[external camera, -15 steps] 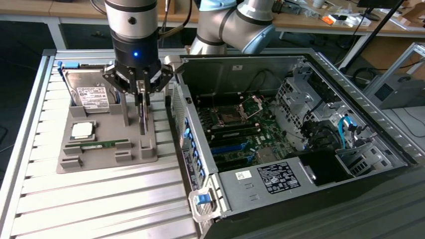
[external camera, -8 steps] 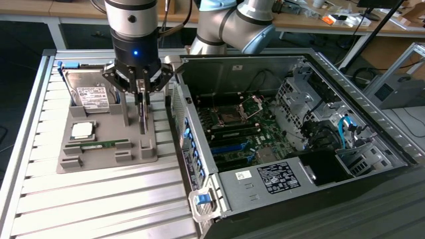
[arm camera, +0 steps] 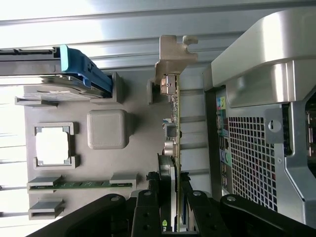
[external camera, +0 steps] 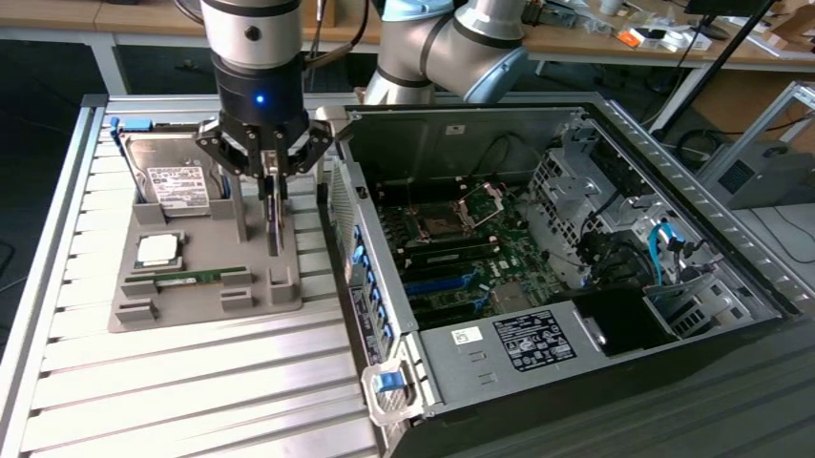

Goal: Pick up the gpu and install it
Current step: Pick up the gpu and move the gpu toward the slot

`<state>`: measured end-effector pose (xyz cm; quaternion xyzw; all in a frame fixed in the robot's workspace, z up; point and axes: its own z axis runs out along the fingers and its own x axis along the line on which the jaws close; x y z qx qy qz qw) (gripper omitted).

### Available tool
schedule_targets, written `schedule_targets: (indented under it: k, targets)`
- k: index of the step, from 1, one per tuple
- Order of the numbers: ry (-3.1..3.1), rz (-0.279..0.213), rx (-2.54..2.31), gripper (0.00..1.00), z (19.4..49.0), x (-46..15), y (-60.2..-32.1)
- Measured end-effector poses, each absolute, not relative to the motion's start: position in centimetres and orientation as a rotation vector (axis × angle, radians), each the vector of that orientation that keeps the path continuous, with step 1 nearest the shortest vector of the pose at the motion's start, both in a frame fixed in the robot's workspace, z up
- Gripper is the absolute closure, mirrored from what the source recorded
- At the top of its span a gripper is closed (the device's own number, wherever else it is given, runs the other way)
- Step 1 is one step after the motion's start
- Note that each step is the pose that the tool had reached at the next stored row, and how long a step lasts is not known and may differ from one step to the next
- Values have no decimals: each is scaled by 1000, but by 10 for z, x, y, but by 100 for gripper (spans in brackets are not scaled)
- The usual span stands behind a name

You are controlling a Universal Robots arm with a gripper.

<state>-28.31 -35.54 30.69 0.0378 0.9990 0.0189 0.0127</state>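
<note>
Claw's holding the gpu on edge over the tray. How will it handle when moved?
Probably stiff: the gpu is a flat circuit board with a metal bracket at one end. Likely light, though the bracket may make that end dip. Held thin on edge in the claw, it could tip if nudged sideways; exposed components look fragile.
</note>
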Motion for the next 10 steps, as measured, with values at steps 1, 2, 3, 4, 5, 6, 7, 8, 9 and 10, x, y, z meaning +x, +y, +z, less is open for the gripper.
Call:
schedule_targets:
  k: [1, 2, 3, 4, 5, 6, 7, 8, 9, 10]
  targets:
    - [3113, 59, 118, 73, 307, -283, -355]
    - [3113, 59, 118, 73, 308, -283, -355]
    - [3113, 59, 118, 73, 308, -283, -355]
    - [3114, 59, 118, 73, 308, -283, -355]
    - [3113, 59, 118, 73, 309, -283, -355]
    - [3113, 59, 118, 73, 309, -283, -355]
    - [3113, 59, 118, 73, 309, -283, -355]
    - [3113, 59, 118, 73, 309, -283, -355]
    - [3113, 59, 118, 73, 310, -283, -355]
    - [3113, 59, 118, 73, 310, -283, -355]
